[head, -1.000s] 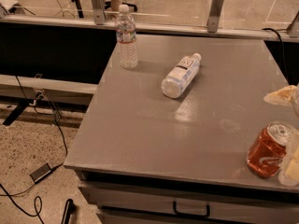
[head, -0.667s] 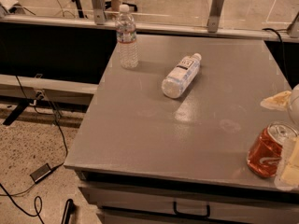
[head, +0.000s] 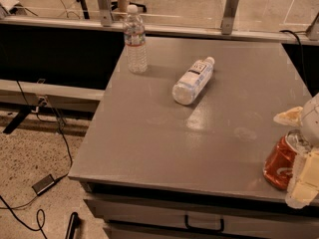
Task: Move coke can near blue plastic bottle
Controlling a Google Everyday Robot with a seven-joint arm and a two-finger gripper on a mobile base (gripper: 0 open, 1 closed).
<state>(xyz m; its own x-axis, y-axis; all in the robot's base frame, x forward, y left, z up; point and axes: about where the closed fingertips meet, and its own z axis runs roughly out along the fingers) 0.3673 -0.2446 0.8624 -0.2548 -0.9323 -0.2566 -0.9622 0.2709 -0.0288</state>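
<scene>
The coke can [head: 279, 162], red-orange with a silver top, stands near the front right corner of the grey table [head: 199, 133]. My gripper [head: 297, 148], cream-coloured, reaches in from the right edge of the view, right at the can, and covers the can's right side. The blue plastic bottle [head: 193, 80], stout with a white cap and a pale label, lies on its side in the middle back of the table, cap pointing to the back right. It is well apart from the can.
A taller, slim ribbed clear bottle [head: 135, 40] with a red-striped label stands upright at the back left of the table. The table's left edge drops to a floor with cables [head: 47, 183]. A rail with metal posts [head: 229, 6] runs behind the table.
My gripper has moved left and down, closer onto the can. The can has not moved. Both bottles have stayed put.
</scene>
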